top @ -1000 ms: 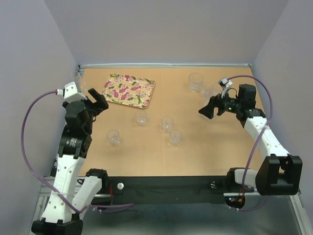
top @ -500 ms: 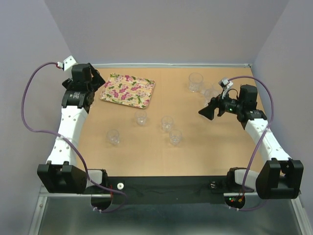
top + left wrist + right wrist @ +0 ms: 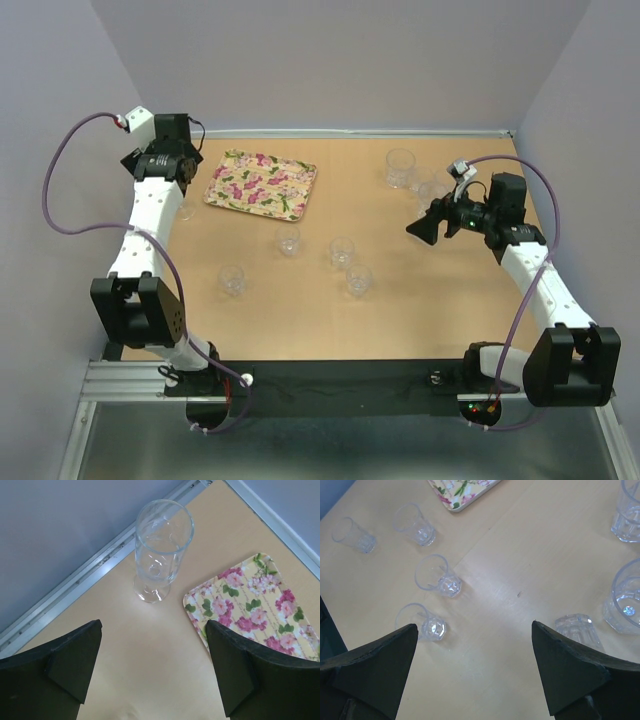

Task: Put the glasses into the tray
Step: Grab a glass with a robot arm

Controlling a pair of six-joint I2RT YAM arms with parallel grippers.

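The flowered tray (image 3: 260, 185) lies at the far left of the table, and its corner shows as the tray (image 3: 250, 605) in the left wrist view. My left gripper (image 3: 152, 625) hangs open over bare table near the far-left corner, left gripper (image 3: 166, 160). A tall clear glass (image 3: 160, 550) stands upright just ahead of it, between the wall rail and the tray. Small glasses (image 3: 289, 241), (image 3: 342, 252), (image 3: 358, 280) stand mid-table. My right gripper (image 3: 420, 230) is open and empty above the table at the right, right gripper (image 3: 475, 625).
Another small glass (image 3: 232, 280) stands toward the near left. A larger glass (image 3: 400, 168) stands at the far right, with more glasses (image 3: 625, 600), (image 3: 577, 632) beside my right gripper. A metal rail (image 3: 75, 590) runs along the wall close to my left gripper.
My left arm has moved a little further toward the far-left corner, beside the tray. The right arm has barely moved. Both grippers stay open.
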